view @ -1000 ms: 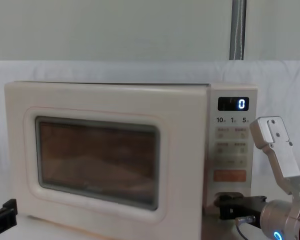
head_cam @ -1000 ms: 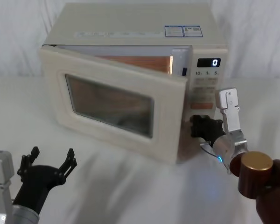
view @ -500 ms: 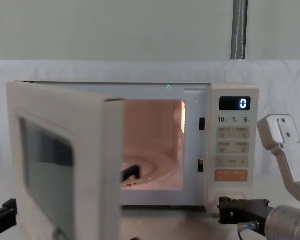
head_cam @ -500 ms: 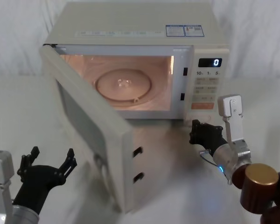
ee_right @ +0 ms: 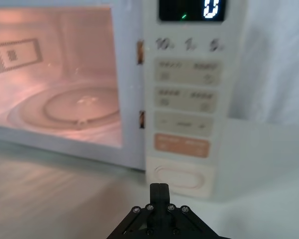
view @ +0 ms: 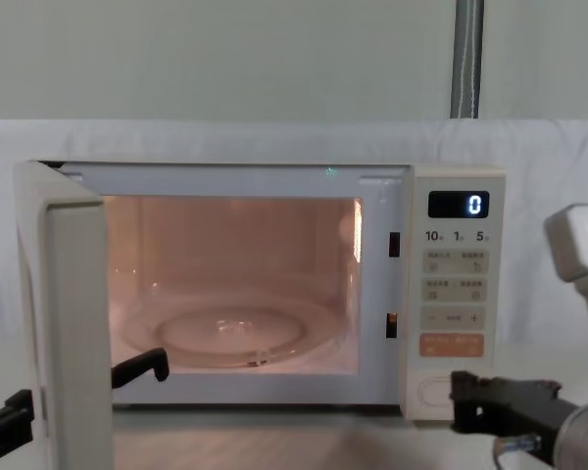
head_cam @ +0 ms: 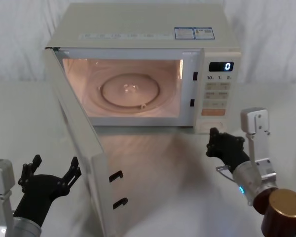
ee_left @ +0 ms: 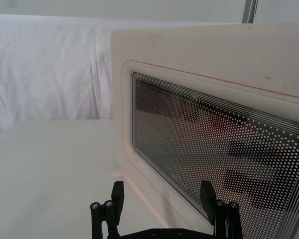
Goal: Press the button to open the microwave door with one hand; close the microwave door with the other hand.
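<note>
Microwave door (head_cam: 81, 148) swung wider; closed right gripper (head_cam: 218, 144) retreated from oval button (view: 432, 394); left gripper (head_cam: 49, 175) spread

Cream microwave door (ee_left: 189, 55) with dotted dark window, cream button (ee_right: 180, 177), black hands (head_cam: 48, 178)

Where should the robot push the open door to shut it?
Likely on the door's outer face near its free edge, coming from the left gripper's side. The door stands swung wide, hinged at the oven's left, so the free edge swings easiest.
</note>
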